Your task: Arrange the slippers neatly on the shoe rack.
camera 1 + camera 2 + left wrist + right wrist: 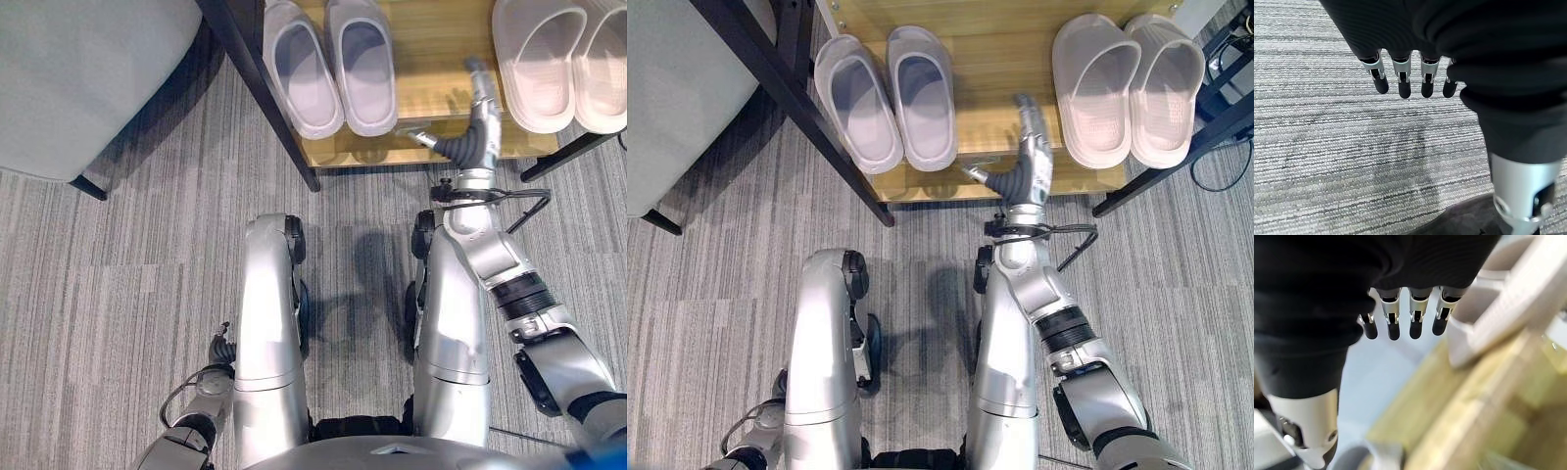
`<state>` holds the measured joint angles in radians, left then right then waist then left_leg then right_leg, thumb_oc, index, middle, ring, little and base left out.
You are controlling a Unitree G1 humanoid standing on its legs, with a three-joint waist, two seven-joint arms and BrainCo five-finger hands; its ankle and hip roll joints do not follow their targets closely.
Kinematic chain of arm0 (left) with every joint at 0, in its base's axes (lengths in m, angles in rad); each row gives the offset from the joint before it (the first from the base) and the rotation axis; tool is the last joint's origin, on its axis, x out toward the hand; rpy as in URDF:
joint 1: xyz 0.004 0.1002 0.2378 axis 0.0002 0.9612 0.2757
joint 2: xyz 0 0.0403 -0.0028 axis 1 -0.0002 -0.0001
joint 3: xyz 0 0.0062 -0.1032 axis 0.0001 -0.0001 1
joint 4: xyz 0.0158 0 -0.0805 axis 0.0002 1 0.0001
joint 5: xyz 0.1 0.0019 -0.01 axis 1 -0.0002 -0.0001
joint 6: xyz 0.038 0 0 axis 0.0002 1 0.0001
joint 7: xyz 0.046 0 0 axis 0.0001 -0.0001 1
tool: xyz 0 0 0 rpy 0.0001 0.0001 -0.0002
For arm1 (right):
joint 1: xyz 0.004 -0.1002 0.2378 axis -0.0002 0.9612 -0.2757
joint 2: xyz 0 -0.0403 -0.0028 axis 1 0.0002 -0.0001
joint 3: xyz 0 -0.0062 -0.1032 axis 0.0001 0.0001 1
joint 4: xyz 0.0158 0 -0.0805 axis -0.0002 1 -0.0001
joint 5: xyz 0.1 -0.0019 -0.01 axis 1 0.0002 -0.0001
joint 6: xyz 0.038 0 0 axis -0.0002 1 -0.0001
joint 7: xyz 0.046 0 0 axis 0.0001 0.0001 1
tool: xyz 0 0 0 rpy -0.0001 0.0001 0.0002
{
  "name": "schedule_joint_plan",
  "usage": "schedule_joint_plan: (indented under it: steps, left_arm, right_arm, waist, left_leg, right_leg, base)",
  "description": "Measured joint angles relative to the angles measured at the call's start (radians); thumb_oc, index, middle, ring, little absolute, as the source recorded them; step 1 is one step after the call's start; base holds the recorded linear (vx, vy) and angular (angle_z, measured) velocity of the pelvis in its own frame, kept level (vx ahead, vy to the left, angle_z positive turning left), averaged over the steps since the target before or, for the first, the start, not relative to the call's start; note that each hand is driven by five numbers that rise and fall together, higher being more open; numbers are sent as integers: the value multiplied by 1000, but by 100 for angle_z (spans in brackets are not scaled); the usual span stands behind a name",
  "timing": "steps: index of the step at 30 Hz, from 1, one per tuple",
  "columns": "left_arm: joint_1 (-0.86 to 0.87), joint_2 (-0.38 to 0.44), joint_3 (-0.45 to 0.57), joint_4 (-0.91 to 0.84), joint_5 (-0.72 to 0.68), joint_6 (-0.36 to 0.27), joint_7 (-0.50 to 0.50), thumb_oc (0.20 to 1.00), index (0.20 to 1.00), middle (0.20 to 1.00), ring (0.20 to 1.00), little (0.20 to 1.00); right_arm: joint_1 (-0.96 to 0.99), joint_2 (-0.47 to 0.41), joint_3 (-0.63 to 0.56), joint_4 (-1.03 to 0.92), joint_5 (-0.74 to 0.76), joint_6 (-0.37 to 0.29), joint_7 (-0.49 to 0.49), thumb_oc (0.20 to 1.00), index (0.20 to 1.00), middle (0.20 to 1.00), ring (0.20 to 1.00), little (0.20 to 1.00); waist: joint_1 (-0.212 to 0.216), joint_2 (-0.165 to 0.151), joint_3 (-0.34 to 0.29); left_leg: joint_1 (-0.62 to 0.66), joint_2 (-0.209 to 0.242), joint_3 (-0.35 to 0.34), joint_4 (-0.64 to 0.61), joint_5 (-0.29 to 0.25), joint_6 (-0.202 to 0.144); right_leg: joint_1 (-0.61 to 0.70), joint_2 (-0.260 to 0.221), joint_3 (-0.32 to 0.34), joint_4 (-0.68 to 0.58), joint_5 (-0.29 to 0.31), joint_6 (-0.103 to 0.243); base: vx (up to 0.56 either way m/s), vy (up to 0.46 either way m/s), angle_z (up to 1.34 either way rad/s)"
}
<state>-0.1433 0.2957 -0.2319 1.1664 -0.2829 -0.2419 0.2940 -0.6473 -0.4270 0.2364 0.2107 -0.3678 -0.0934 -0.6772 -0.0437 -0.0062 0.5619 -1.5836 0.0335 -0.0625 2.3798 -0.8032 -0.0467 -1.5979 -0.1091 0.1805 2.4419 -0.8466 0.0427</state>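
Your right hand [1027, 157], fingers straight and empty, hovers over the shoe rack [989, 122] between both pairs; the pink slippers [1127, 88] lie nearest at two o'clock, long axes toward twelve.

Floor: grey striped carpet [118, 294], low pile, running across the whole scene. Far left, a pale grey upholstered seat [88, 78] on a dark leg [88, 186]. At far right, black cables [1225, 162] trail across the carpet.
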Motion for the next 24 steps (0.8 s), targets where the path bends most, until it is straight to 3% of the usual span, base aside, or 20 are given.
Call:
schedule_joint_plan:
  steps: [1,4,7,9,10,12,13,14,15,16,18,19,20,22,23,24]
  left_arm:
    - [3,-1,1,2,1,0,0,1000,1000,1000,1000,1000]
    - [7,-14,38,32,25,0,-4,1000,1000,1000,1000,1000]
    - [8,-16,47,35,40,-2,-6,1000,1000,1000,1000,1000]
    - [11,-19,65,28,43,-8,-7,1000,1000,1000,1000,1000]
    - [8,-21,79,24,43,-8,-7,1000,1000,1000,1000,1000]
    - [-26,-15,111,-4,67,-5,-10,1000,1000,1000,1000,1000]
    - [-48,0,126,-36,77,-7,-10,1000,1000,1000,1000,1000]
    - [-53,1,123,-43,84,-6,-14,1000,1000,1000,1000,1000]
    - [-34,2,132,-47,100,-13,-13,1000,1000,1000,1000,1000]
    - [-15,8,126,-44,109,-24,-10,1000,1000,1000,1000,1000]
    - [24,29,70,-34,152,-34,-14,1000,1000,1000,1000,1000]
    - [46,34,42,-29,158,-34,-18,1000,1000,1000,1000,1000]
    - [66,42,43,-27,168,-38,-23,1000,1000,1000,1000,1000]
    - [118,61,43,33,193,-24,-27,1000,1000,1000,1000,1000]
    - [138,65,39,48,198,-7,-35,1000,1000,1000,1000,1000]
    - [147,62,42,58,198,-5,-36,1000,1000,1000,1000,1000]
  right_arm:
    - [58,-66,-4,-144,-1,-4,10,1000,1000,1000,1000,1000]
    - [176,-127,-72,-317,-51,-41,15,1000,1000,1000,1000,1000]
    - [312,-149,-137,-350,-112,-46,22,1000,1000,1000,1000,1000]
    - [490,-241,-205,-350,-219,-37,28,1000,1000,1000,1000,1000]
    - [506,-232,-230,-347,-230,-34,27,1000,1000,1000,1000,1000]
    - [581,-212,-271,-296,-266,-33,27,1000,1000,1000,1000,1000]
    - [682,-203,-273,-214,-269,-32,33,1000,1000,1000,1000,1000]
    - [720,-219,-265,-133,-289,-32,39,1000,1000,1000,1000,1000]
    - [767,-215,-251,-51,-293,-18,45,1000,1000,1000,1000,1000]
    - [779,-221,-235,-4,-294,-8,46,1000,1000,1000,1000,1000]
    - [733,-218,-199,228,-293,-2,28,1000,1000,1000,1000,1000]
    - [711,-217,-164,349,-291,0,18,1000,1000,1000,1000,1000]
    - [680,-195,-123,506,-277,6,8,1000,1000,1000,1000,1000]
    - [630,-92,-57,690,-181,15,7,1000,1000,1000,1000,1000]
    - [555,-24,4,907,-135,12,32,1000,1000,1000,1000,1000]
    - [532,9,17,998,-115,17,47,1000,1000,1000,1000,1000]
  waist:
    - [3,0,0]
    - [-8,-2,0]
    - [-15,-6,0]
    - [-28,-11,0]
    - [-48,-13,0]
    - [-41,-18,-7]
    - [-54,-13,-23]
    - [-49,14,-73]
    - [-51,14,-179]
    - [-54,16,-238]
    - [-39,9,-300]
    - [-18,14,-360]
    - [-3,10,-392]
    - [16,3,-411]
    - [10,-6,-418]
    - [19,-14,-418]
  left_leg:
    - [-1,0,0,0,0,0]
    - [-1,0,-2,2,-2,-5]
    - [-2,0,-3,2,-2,-6]
    - [-5,0,-5,0,-3,-7]
    - [-5,2,-8,1,-4,-7]
    - [10,18,-8,-69,-4,-9]
    - [81,24,-3,-211,20,7]
    - [94,36,-11,-303,38,15]
    - [96,35,6,-428,83,0]
    - [124,35,12,-510,104,1]
    - [322,48,26,-675,149,21]
    - [381,61,35,-750,149,23]
    - [471,61,39,-861,151,23]
    - [680,53,54,-1122,229,34]
    - [772,48,51,-1247,282,17]
    - [833,43,54,-1322,313,15]
  right_leg:
    - [0,0,0,0,0,0]
    - [1,0,-1,0,0,0]
    - [1,0,-3,0,0,1]
    - [1,-1,-6,-7,0,1]
    - [1,-1,-8,-9,0,1]
    - [18,-8,-32,-85,4,11]
    - [93,-16,-74,-235,25,-4]
    - [118,-29,-113,-342,47,-22]
    - [112,-38,-126,-463,95,-15]
    - [138,-33,-134,-545,117,-18]
    - [337,-67,-190,-727,154,-66]
    - [397,-82,-225,-813,154,-66]
    - [479,-84,-240,-906,177,-54]
    - [690,-77,-277,-1153,251,-53]
    - [787,-73,-295,-1279,299,-47]
    - [846,-72,-301,-1341,322,-42]
  base:
    - [0,0,0]
    - [0,0,0]
    - [0,0,0]
    - [13,17,-1]
    - [38,54,-4]
    - [10,93,-9]
    - [-18,107,-18]
    - [-34,92,-17]
    - [-59,28,-14]
    - [-121,65,-17]
    - [-136,54,-26]
    - [-104,10,-16]
    - [-96,21,-1]
    - [-8,-12,12]
    - [161,-49,12]
    - [156,-36,34]
